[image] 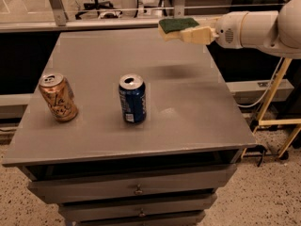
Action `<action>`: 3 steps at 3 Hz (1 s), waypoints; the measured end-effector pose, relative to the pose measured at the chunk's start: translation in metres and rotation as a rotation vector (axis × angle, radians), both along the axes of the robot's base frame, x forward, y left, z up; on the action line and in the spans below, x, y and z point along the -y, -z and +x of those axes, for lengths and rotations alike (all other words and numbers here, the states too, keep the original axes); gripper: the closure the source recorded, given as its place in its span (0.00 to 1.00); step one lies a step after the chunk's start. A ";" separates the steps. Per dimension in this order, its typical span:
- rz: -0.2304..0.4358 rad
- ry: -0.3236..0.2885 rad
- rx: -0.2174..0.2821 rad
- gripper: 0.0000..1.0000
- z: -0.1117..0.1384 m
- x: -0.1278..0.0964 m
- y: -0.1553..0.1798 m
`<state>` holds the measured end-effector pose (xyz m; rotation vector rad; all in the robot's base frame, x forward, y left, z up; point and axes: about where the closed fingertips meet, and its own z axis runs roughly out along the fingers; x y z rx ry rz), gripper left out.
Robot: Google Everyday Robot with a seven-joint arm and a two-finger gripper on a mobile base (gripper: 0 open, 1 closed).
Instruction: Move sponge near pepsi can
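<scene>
The pepsi can (132,99), dark blue with a silver top, stands upright near the middle of the grey table (188,112). The sponge (176,26), dark green on top with pale yellow foam below, is held in the air above the table's far right part. My gripper (181,32) reaches in from the right on a white arm and is shut on the sponge. The sponge's shadow (171,71) falls on the table to the right of and behind the pepsi can. Sponge and can are well apart.
An orange-tan can (58,97) with script lettering stands upright at the table's left side. Drawers (136,189) run below the table's front edge. A wooden frame (273,117) and cable lie to the right. A glass wall and office chair are behind.
</scene>
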<state>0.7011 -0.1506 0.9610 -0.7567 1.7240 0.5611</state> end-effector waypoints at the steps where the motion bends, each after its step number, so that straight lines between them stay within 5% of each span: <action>1: -0.009 -0.009 0.005 1.00 -0.003 -0.001 0.002; 3: -0.011 -0.045 -0.008 1.00 -0.076 -0.005 0.018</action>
